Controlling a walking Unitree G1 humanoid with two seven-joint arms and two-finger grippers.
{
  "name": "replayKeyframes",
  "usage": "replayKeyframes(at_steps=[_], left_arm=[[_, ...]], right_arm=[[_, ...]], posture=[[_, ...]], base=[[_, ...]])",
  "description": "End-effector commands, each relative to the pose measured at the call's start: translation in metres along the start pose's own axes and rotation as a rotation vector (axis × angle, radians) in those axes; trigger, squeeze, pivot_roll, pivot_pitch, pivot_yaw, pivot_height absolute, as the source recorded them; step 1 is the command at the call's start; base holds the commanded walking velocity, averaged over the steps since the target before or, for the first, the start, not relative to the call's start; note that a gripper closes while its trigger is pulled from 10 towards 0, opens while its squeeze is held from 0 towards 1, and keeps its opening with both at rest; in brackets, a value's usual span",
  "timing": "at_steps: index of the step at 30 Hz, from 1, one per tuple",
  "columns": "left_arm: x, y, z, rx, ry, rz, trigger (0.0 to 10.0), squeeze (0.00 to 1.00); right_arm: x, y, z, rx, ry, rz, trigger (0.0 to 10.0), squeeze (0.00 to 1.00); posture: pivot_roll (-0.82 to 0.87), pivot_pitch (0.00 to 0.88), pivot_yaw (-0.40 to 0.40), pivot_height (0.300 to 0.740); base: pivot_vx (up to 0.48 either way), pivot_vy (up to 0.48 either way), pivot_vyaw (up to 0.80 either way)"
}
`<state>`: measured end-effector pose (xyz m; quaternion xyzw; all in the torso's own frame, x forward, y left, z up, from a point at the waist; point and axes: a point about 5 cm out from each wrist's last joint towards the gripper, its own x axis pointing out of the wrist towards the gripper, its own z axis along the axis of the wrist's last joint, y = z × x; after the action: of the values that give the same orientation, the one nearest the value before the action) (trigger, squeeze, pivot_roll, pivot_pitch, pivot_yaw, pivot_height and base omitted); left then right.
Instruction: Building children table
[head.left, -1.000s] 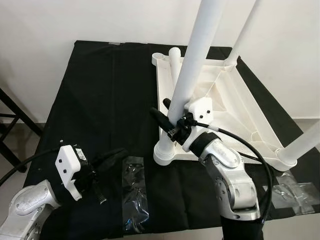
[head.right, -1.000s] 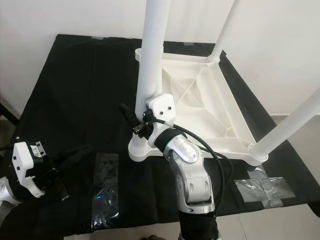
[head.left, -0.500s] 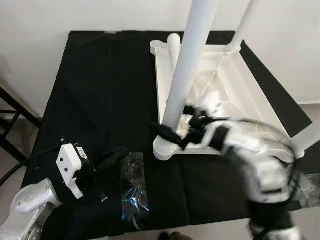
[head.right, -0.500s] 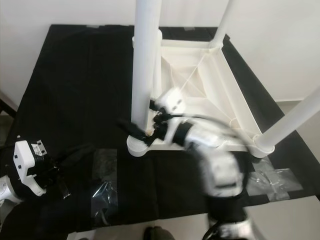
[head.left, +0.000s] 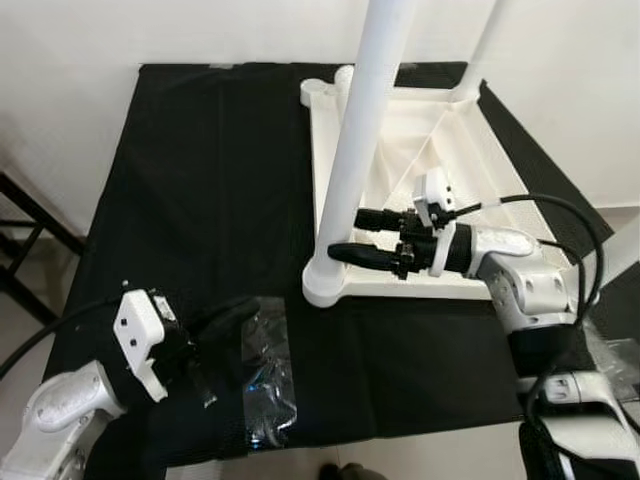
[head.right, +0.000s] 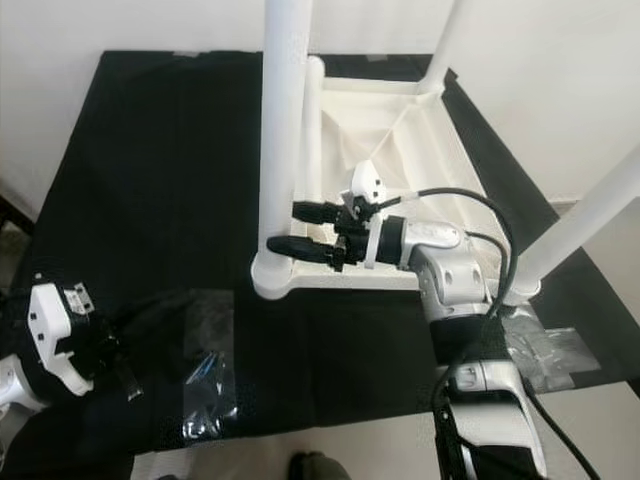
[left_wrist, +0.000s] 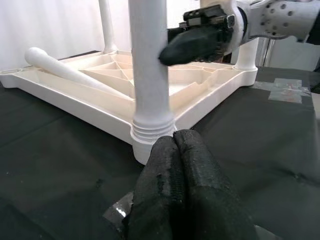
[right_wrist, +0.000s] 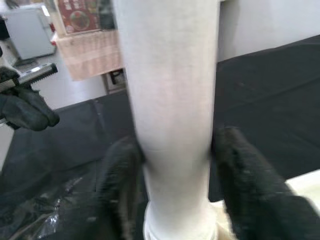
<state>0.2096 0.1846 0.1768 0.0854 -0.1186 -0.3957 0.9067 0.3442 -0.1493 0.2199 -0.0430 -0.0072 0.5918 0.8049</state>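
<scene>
Midway through assembly, the upturned white tabletop (head.left: 480, 180) lies at centre frame on a black cloth (head.left: 200, 200), three legs standing in their sockets and one loose leg (left_wrist: 65, 70) lying inside. The right gripper (head.left: 352, 236), fingers spread, straddles the near leg (head.left: 352, 160). Lower left, the left gripper (head.left: 225, 320) rests pressed together beside a strip of clear tape.
</scene>
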Motion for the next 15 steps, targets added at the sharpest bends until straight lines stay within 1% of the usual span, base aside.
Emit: replayKeyframes(at_steps=[1, 2, 5, 7, 11, 12, 13, 15], left_arm=[[0.000, -0.005, -0.001, -0.001, 0.011, -0.016, 10.0, 0.00], [0.000, -0.005, -0.001, -0.002, 0.012, -0.016, 10.0, 0.00], [0.000, -0.006, -0.001, -0.004, 0.013, -0.017, 10.0, 0.00], [0.000, -0.006, -0.001, -0.004, 0.013, -0.017, 10.0, 0.00], [0.000, -0.007, -0.001, -0.007, 0.010, -0.019, 10.0, 0.00], [0.000, -0.007, -0.001, -0.007, 0.010, -0.019, 10.0, 0.00], [0.001, -0.007, -0.001, -0.006, 0.009, -0.018, 10.0, 0.00], [0.001, -0.006, 0.000, -0.006, 0.009, -0.018, 10.0, 0.00]], right_arm=[[0.000, -0.002, 0.005, -0.019, -0.034, -0.001, 0.0, 0.00], [0.001, -0.006, 0.005, -0.015, -0.040, 0.015, 0.0, 0.00], [0.002, -0.008, 0.004, -0.003, -0.037, 0.042, 0.0, 0.00], [0.002, -0.008, 0.004, -0.003, -0.037, 0.042, 0.0, 0.00], [-0.002, -0.008, -0.003, 0.003, -0.027, 0.068, 0.0, 0.00], [-0.002, -0.008, -0.003, 0.003, -0.027, 0.068, 0.0, 0.00], [-0.002, -0.006, -0.008, -0.011, -0.003, 0.049, 0.0, 0.00], [-0.002, -0.005, -0.012, -0.022, 0.014, 0.035, 0.0, 0.00]], posture=[[0.12, 0.171, -0.097, 0.740], [0.12, 0.170, -0.097, 0.740], [0.12, 0.168, -0.096, 0.740], [0.12, 0.168, -0.096, 0.740], [0.12, 0.169, -0.098, 0.740], [0.12, 0.169, -0.098, 0.740], [0.12, 0.171, -0.100, 0.740], [0.12, 0.171, -0.100, 0.740]], base=[[0.000, 0.000, 0.00], [0.000, 0.000, 0.00], [0.000, 0.000, 0.00], [0.000, 0.000, 0.00], [0.000, 0.000, 0.00], [0.000, 0.000, 0.00], [0.000, 0.000, 0.00], [0.000, 0.000, 0.00]])
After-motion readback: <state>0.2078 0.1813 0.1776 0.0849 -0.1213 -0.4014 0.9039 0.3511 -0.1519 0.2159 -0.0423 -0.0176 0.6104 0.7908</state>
